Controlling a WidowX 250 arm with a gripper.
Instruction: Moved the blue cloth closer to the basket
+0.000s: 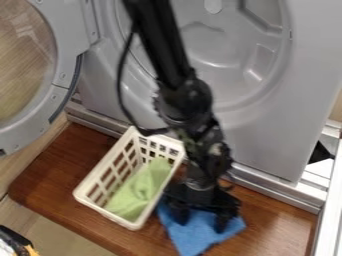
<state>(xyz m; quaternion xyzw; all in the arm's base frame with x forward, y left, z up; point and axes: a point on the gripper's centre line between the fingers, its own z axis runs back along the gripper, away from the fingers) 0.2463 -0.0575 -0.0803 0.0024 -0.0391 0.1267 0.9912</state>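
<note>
The black gripper (202,222) hangs over the blue cloth (194,239), its two fingers spread apart, with their tips over or against the cloth. The blue cloth lies on the brown wooden surface just right of the basket's lower end; its upper part is hidden behind the gripper. A white plastic basket (93,199) with slatted sides stands to the left of the gripper, and a green cloth (141,190) lies inside it. Whether the blue cloth touches the basket wall I cannot tell.
A grey toy washing machine (267,125) stands behind the wooden board (53,172), its round door (60,80) swung out at the upper left. A metal rail (290,197) runs along the machine's base. Something black and yellow (17,242) shows at the lower left corner.
</note>
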